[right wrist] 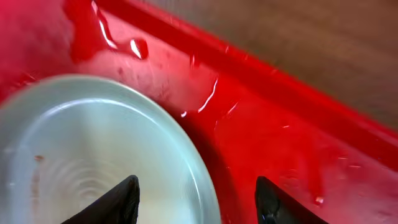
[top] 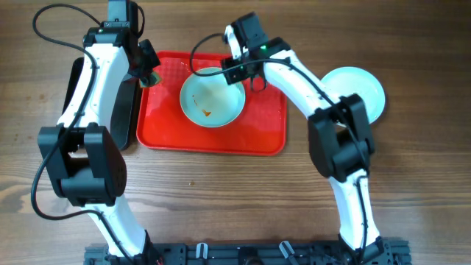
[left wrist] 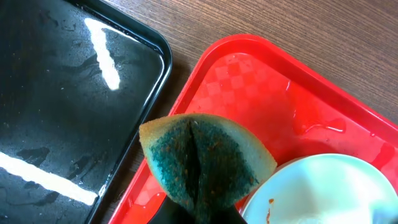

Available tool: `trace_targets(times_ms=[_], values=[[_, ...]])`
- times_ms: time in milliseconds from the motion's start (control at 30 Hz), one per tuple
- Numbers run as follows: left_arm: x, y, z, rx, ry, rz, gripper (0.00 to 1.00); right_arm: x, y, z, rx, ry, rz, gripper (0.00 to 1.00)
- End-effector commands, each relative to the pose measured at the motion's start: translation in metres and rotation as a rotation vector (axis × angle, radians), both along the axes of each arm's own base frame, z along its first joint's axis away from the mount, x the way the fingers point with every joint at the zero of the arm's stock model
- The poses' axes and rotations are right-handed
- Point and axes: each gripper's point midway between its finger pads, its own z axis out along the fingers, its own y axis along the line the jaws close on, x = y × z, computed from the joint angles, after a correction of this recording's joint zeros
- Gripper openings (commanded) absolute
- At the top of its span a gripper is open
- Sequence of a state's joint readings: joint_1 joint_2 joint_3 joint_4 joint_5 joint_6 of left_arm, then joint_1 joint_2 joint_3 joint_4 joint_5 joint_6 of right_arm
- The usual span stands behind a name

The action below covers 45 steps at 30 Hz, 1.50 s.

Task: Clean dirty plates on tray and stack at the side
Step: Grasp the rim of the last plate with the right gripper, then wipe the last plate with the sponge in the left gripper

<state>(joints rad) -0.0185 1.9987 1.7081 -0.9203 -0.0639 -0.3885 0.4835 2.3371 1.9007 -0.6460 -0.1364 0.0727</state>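
Tray (top: 259, 131): bright red, faint checker texture. Plate (top: 213, 92): pale aqua, orange-smeared. Sponge (left wrist: 199, 158): green face, tan edge.

We are seeing the red tray (top: 254, 129) lying flat at the upper centre of the overhead frame, its surface glistening with water. A pale aqua plate (top: 212, 99) is sitting in its upper middle, carrying an orange smear. A second plate (top: 366, 82), looking clean, is resting on the desk (top: 221, 199) at upper right.
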Motion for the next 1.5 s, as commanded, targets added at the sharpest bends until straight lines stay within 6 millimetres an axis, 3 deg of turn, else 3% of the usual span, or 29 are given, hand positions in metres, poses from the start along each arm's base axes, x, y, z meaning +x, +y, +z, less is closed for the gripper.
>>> trace_targets(times_ms=[0,33,167,267,433,467,533,567,633,667,767,867,1033,1267,1333,1400,1467], values=[[0.003,0.000,0.012,-0.012,-0.031,0.013,0.04,-0.008,0.006,-0.018,0.033,0.071,-0.021,0.59],[0.003,0.000,0.012,-0.012,-0.031,0.013,0.04,-0.009,0.005,-0.019,0.039,0.089,-0.052,0.56],[0.000,0.000,0.011,-0.012,-0.020,0.013,0.04,-0.039,-0.010,-0.033,0.036,0.298,-0.297,0.14],[0.000,0.000,0.011,-0.012,-0.020,0.013,0.04,-0.053,-0.018,-0.040,0.019,0.377,-0.397,0.04],[0.000,0.000,0.011,-0.012,-0.020,0.013,0.04,-0.086,-0.024,-0.043,0.013,0.567,-0.565,0.04],[0.000,0.000,0.011,-0.012,-0.020,0.013,0.04,-0.084,-0.023,-0.043,0.016,0.558,-0.542,0.09],[0.000,0.000,0.011,-0.012,-0.020,0.013,0.04,-0.071,-0.019,-0.041,0.045,0.502,-0.488,0.36],[0.000,0.000,0.011,-0.012,-0.020,0.013,0.04,-0.060,-0.017,-0.039,0.067,0.460,-0.458,0.44],[0.000,-0.007,0.011,-0.051,-0.019,-0.002,0.04,-0.046,-0.015,-0.037,0.086,0.392,-0.407,0.48],[0.000,-0.011,0.011,-0.071,-0.019,-0.010,0.04,-0.044,-0.017,-0.037,0.076,0.381,-0.414,0.48],[0.000,-0.020,0.006,-0.090,-0.007,-0.029,0.04,-0.048,-0.018,-0.042,0.058,0.397,-0.430,0.21],[-0.001,-0.036,-0.007,-0.106,0.024,-0.063,0.04,-0.055,-0.021,-0.051,0.051,0.427,-0.465,0.04],[0.001,-0.062,-0.039,-0.099,0.076,-0.128,0.04,-0.055,-0.021,-0.051,0.056,0.430,-0.480,0.04],[0.019,-0.117,-0.085,-0.124,0.046,-0.446,0.04,-0.055,-0.020,-0.051,0.060,0.429,-0.476,0.04],[0.013,-0.134,-0.097,-0.188,0.063,-0.529,0.04,-0.054,-0.020,-0.051,0.061,0.428,-0.475,0.04],[0.005,-0.138,-0.107,-0.213,0.103,-0.535,0.04,-0.054,-0.020,-0.051,0.062,0.427,-0.476,0.04],[-0.015,-0.140,-0.115,-0.245,0.180,-0.589,0.04,-0.054,-0.020,-0.051,0.062,0.427,-0.475,0.04]])
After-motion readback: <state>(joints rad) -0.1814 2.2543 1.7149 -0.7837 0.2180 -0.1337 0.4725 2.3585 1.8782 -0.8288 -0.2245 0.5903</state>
